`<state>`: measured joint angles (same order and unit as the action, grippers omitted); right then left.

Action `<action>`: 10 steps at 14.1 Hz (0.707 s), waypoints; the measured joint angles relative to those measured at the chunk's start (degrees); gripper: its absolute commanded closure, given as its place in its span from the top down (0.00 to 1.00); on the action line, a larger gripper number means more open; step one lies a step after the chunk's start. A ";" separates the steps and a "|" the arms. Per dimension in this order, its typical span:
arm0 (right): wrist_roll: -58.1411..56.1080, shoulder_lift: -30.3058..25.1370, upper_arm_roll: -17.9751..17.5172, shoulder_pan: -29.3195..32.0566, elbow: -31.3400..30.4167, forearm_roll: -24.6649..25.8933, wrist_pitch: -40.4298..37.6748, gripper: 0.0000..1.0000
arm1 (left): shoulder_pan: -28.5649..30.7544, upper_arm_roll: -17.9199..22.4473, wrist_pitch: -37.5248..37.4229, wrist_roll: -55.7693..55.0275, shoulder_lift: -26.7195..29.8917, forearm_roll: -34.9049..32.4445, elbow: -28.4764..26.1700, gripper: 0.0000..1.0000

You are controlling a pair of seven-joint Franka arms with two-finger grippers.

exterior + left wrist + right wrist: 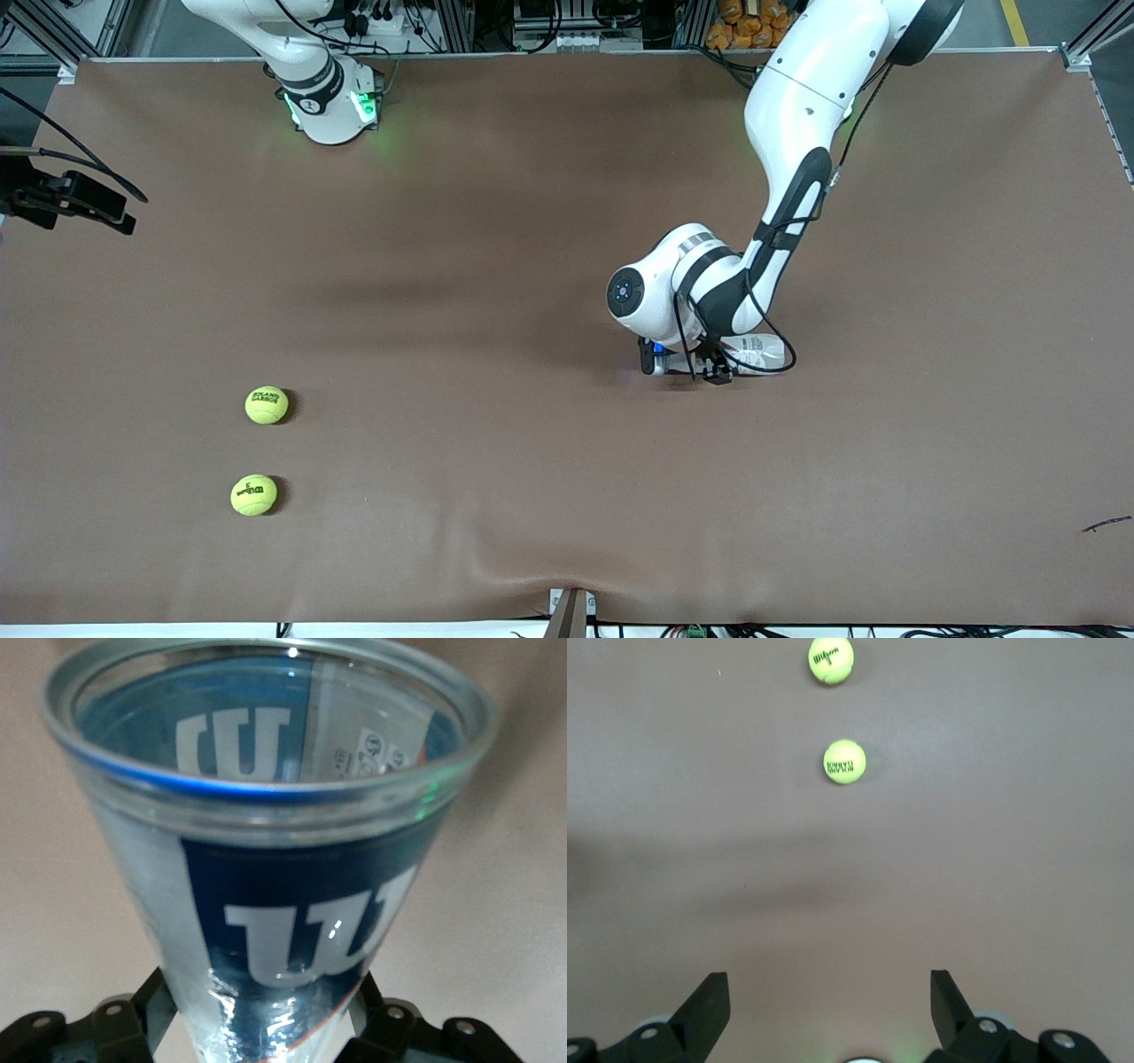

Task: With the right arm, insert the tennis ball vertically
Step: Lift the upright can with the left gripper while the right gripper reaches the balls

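hidden: the left gripper (695, 365) is largely covered by its own wrist in the front view; the can (753, 353) is seen there only as a pale end lying on the table (496, 496). the can's lower end is cut off in the left wrist view.
left jaws: pressed onto the clear can (292, 904), one black finger (133, 1019) seen at each side of its wall.
right jaws: the right gripper (830, 1014) is held over the table with its fingers spread wide, nothing between them.
tennis balls: two are seen at the right arm's end of the table, one (267, 405) farther from the front camera, one (254, 494) nearer, slightly apart.
materials: transparent round tube with blue printed label and open rim; fuzzy yellow-green balls; matte brown table cover.
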<state>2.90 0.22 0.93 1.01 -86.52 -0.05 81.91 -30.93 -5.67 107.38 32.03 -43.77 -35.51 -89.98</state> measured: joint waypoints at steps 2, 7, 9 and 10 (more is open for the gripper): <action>0.00 0.00 0.00 0.00 0.09 0.00 -0.87 1.00 | 0.00 0.00 0.07 -0.49 0.00 0.04 0.04 0.81; 0.04 0.00 0.00 0.00 0.20 0.00 -8.16 1.00 | 0.00 -0.07 0.32 -0.91 0.03 2.16 1.74 0.80; 0.06 0.00 -0.01 -0.03 0.25 0.00 -12.47 1.00 | -0.03 -0.28 0.34 -0.92 0.23 2.64 2.91 0.81; 0.06 0.00 -0.02 -0.17 0.27 0.00 -14.19 1.00 | -0.03 -0.43 0.35 -0.92 0.37 2.67 3.60 0.81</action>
<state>2.96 0.21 0.91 0.84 -86.25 -0.05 67.72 -30.96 -6.11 107.73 31.12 -43.40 -32.83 -86.38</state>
